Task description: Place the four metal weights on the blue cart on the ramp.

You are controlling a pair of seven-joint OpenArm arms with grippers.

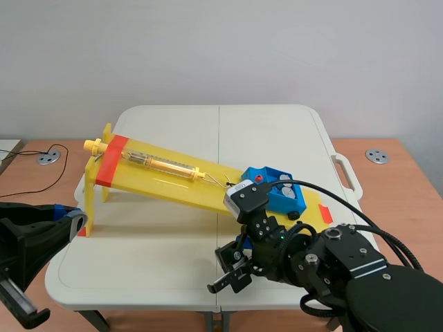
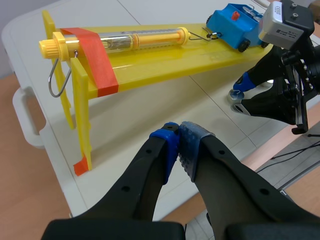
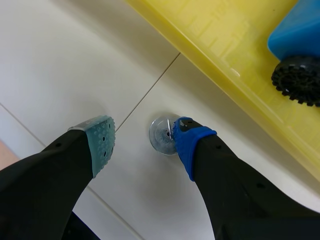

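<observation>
Straddling a metal weight (image 3: 161, 136) at the scene's lower centre, my right gripper (image 3: 142, 145) is spread open.
Pickup comes next, I judge: pinch, then lift to the blue cart (image 1: 277, 192).

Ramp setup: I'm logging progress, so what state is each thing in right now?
Round silver metal weight: flat on the white table, not lifted.
Right claw: open, astride that weight, blue pad right at it.
Left claw: shut, empty.
Blue plastic cart: low on the ramp, hooked to the scale.
Yellow spring scale: lying along the ramp.
Yellow plastic ramp: standing, sloped.
</observation>
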